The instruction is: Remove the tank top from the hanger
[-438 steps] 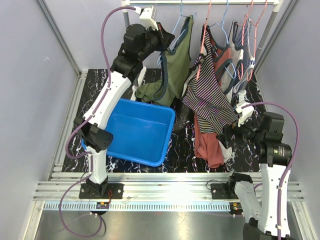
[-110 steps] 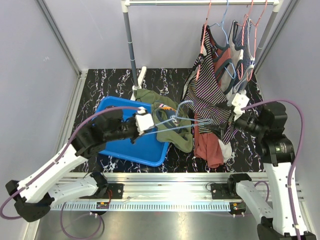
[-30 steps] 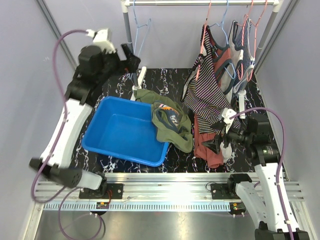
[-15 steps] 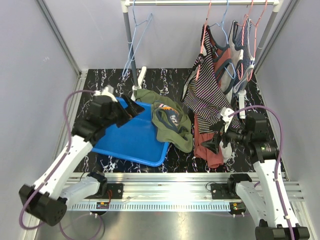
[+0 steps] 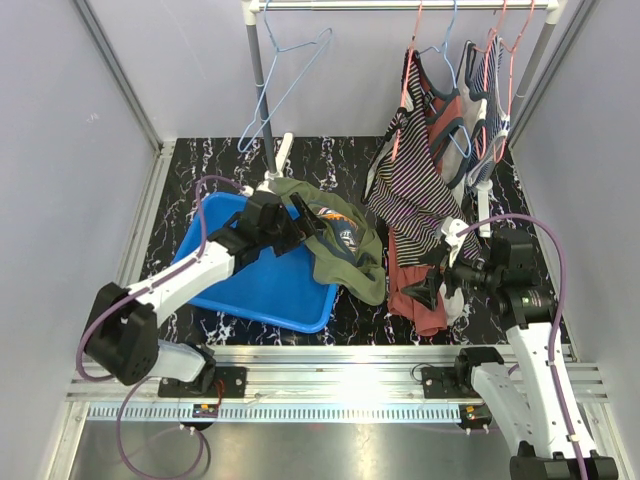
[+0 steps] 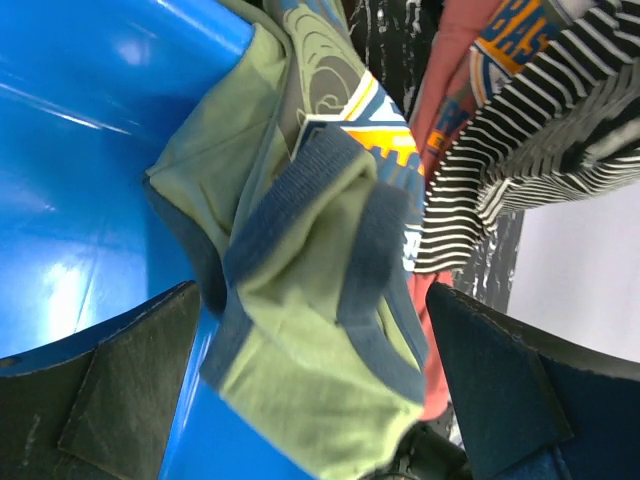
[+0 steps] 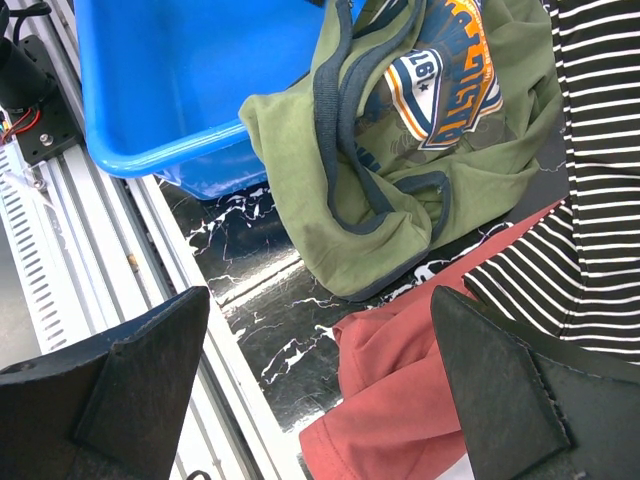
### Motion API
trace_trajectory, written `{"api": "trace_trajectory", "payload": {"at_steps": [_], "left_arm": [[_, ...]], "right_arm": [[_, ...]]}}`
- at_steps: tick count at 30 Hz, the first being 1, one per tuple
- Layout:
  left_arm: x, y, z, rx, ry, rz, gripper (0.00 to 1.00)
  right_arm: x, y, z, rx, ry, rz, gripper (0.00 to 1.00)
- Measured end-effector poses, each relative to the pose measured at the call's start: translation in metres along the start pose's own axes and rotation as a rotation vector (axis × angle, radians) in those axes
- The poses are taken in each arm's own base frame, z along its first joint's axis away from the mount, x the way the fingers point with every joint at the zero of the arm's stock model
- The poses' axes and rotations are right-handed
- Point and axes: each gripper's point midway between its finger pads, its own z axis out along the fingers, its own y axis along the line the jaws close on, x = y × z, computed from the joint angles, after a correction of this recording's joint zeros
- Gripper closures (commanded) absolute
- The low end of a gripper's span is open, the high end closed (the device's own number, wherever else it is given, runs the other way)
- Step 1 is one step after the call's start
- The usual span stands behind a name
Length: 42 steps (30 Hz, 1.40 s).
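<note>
The olive-green tank top (image 5: 345,250) with navy trim and an orange-blue print lies crumpled over the right rim of the blue bin (image 5: 240,285), off any hanger. An empty light-blue hanger (image 5: 286,90) hangs on the rail at the upper left. My left gripper (image 5: 303,233) hovers open just above the tank top (image 6: 300,300); its fingers (image 6: 100,400) straddle the cloth without closing on it. Lower right, my right gripper (image 5: 440,285) stands open above a red garment (image 7: 430,400), with the tank top (image 7: 400,190) ahead of it.
Striped tank tops (image 5: 420,180) and other tops hang on hangers at the right of the rail, draping down to the red garment (image 5: 415,295). The rack's upright pole (image 5: 262,90) stands behind the bin. Aluminium rails run along the near edge.
My left arm has come down from the rail, leaving the empty hanger swinging there, and now reaches over the bin to the tank top. The right arm has barely moved.
</note>
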Motion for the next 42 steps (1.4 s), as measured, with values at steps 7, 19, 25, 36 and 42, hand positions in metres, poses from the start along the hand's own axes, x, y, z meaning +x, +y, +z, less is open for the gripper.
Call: {"api": "trace_trajectory", "payload": {"at_steps": [7,19,25,36,42], "left_arm": [[0.009,-0.003,0.016,0.01,0.003,0.0,0.63],[-0.005,-0.02,-0.013,0.129,-0.096,0.121,1.0],[-0.055,-0.096,-0.106,0.367,-0.319,0.28,1.0],[-0.171,-0.259,-0.332,0.698,-0.863,0.542,1.0],[-0.21,-0.304,-0.41,0.756,-1.092,0.581,1.0]], "right_arm": [[0.003,0.0,0.0,0.0,0.003,0.007,0.0],[0.0,0.002,-0.002,0.007,-0.006,0.004,0.0],[-0.014,0.002,-0.008,0.038,-0.031,-0.037,0.0],[-0.016,0.004,-0.01,0.046,-0.039,-0.016,0.0],[-0.017,0.004,-0.01,0.048,-0.045,-0.009,0.0]]}}
